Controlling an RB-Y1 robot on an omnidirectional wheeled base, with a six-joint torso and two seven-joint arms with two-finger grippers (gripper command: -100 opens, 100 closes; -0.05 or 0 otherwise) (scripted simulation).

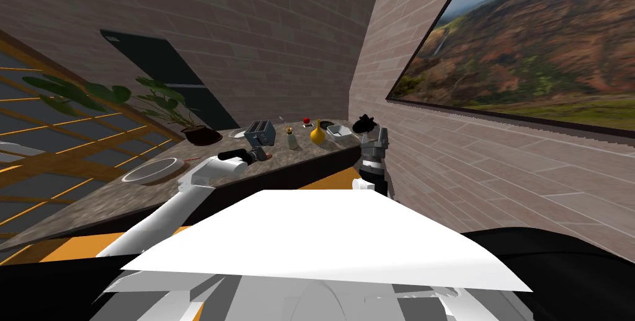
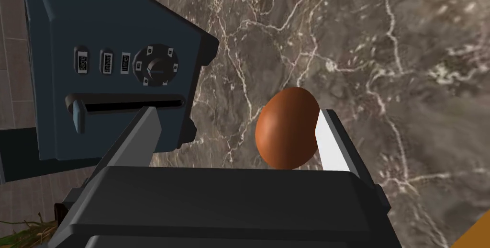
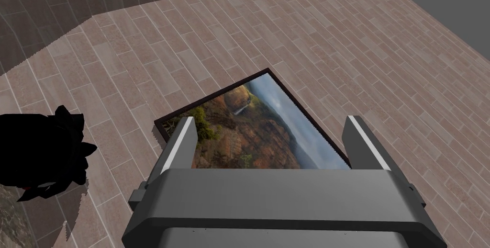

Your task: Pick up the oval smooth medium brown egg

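Egg: smooth, glossy, medium brown oval, whole and unmarked, near the middle of the left wrist frame. Its long axis runs roughly along the fingers of the left gripper, which stand spread. It sits close against one finger, apart from the other, seen against the veined dark brown counter.

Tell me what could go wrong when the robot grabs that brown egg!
1. The egg sits off-centre in the open left gripper, right by one finger, so closing could nudge it and it might roll on the counter.
2. The other finger looks close to the toaster and may bump it.
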